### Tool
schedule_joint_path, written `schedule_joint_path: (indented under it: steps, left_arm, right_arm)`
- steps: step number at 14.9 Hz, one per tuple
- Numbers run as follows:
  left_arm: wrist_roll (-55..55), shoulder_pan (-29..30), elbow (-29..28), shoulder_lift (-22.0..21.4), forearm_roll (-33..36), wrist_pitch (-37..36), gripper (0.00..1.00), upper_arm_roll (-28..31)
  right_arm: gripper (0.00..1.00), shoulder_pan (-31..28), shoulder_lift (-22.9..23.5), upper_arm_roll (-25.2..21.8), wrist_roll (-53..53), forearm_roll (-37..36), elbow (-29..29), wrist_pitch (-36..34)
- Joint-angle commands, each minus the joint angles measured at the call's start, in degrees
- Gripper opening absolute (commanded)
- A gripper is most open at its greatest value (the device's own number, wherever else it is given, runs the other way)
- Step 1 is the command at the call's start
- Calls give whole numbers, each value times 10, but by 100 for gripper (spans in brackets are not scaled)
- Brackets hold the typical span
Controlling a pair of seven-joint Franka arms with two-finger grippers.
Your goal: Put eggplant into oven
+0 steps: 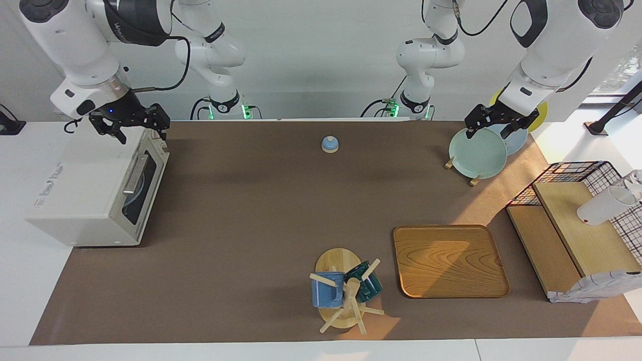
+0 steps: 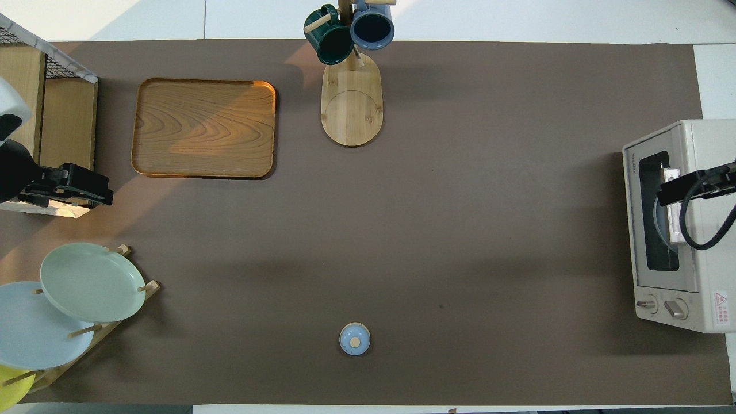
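Observation:
The off-white oven (image 1: 85,200) (image 2: 706,144) stands at the right arm's end of the table with its dark glass door (image 1: 140,188) (image 2: 655,230) shut; a pale round dish shows faintly through the glass. The eggplant is hidden from both views. My right gripper (image 1: 136,128) (image 2: 684,187) hangs open and empty in the air over the oven's top edge, above the bar handle (image 1: 133,175). My left gripper (image 1: 494,129) (image 2: 86,192) waits open and empty over the plate rack.
A plate rack with a green plate (image 1: 476,153) (image 2: 92,282) and others stands at the left arm's end. A small blue bell (image 1: 329,144) (image 2: 355,338), a wooden tray (image 1: 450,260) (image 2: 204,127), a mug tree (image 1: 346,293) (image 2: 351,34) and a wooden shelf with a wire basket (image 1: 577,220) also stand on the mat.

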Motion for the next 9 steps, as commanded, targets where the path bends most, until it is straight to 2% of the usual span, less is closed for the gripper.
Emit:
schedule_joint_path:
  steps: [1, 3, 5, 9]
  left_arm:
    - [-1, 5, -14, -14, 9, 2, 100, -4]
    - [-1, 5, -14, -14, 9, 2, 100, -4]
    - [-1, 5, -14, -14, 9, 2, 100, -4]
    - [-1, 5, -14, -14, 9, 2, 100, -4]
  right_arm:
    - [100, -5, 13, 6, 15, 17, 16, -5]
    - [100, 13, 8, -6, 12, 15, 11, -12]
    - [100, 46, 10, -38, 14, 5, 16, -16]
    - [100, 44, 14, -39, 17, 0, 23, -14]
